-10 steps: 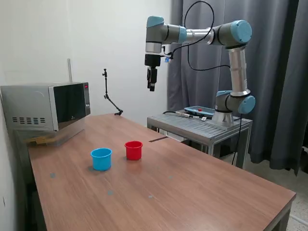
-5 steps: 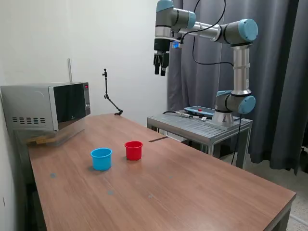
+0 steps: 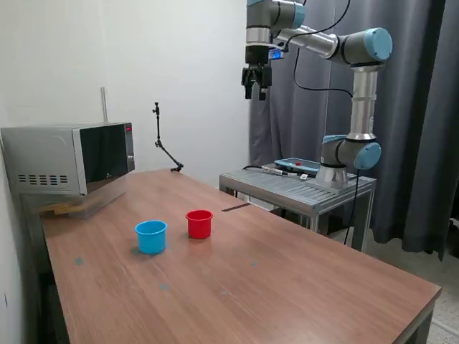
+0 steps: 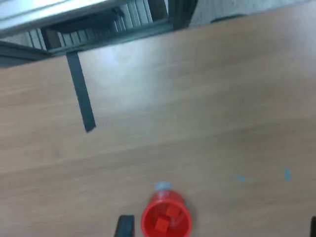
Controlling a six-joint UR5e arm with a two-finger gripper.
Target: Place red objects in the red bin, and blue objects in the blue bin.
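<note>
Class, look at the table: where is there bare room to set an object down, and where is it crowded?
Bare wood runs from the red cup and blue cup to the table's near edge. It is tighter between the cups and the microwave.

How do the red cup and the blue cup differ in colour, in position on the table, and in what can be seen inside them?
The red cup is red; the blue cup is light blue. In the exterior view, the red cup stands to the right of the blue cup and farther back. The wrist view shows red cubes inside the red cup; the blue cup's inside cannot be seen in either view. Both stand upright on the table, apart, and look alike in size and shape.
</note>
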